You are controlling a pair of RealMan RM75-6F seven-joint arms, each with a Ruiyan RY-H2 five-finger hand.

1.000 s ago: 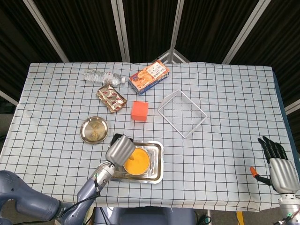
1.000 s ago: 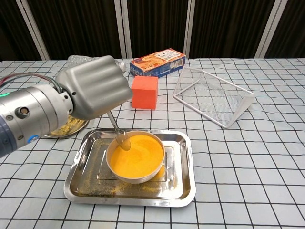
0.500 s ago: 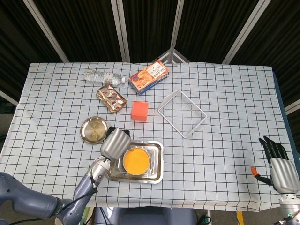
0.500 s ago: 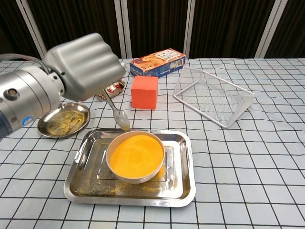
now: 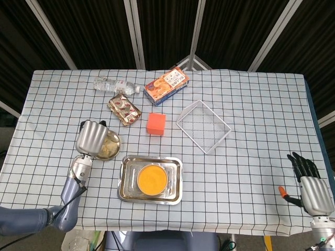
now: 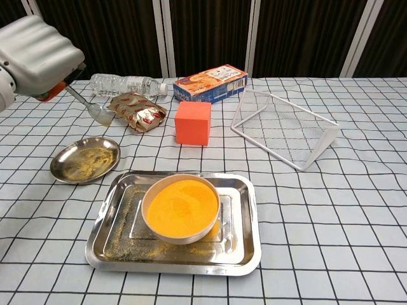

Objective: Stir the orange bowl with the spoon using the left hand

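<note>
My left hand point(image 6: 35, 54) has its fingers curled around the spoon point(image 6: 89, 106), handle slanting down toward the round metal dish on the table's left side.

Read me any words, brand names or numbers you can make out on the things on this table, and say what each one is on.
None can be read.
Orange box: printing on the front, too small and blurred.
Water bottle: label unreadable.
Snack packet: red and gold pattern, no legible words.
Orange cube, bowl, tray, round dish: no text visible.
</note>
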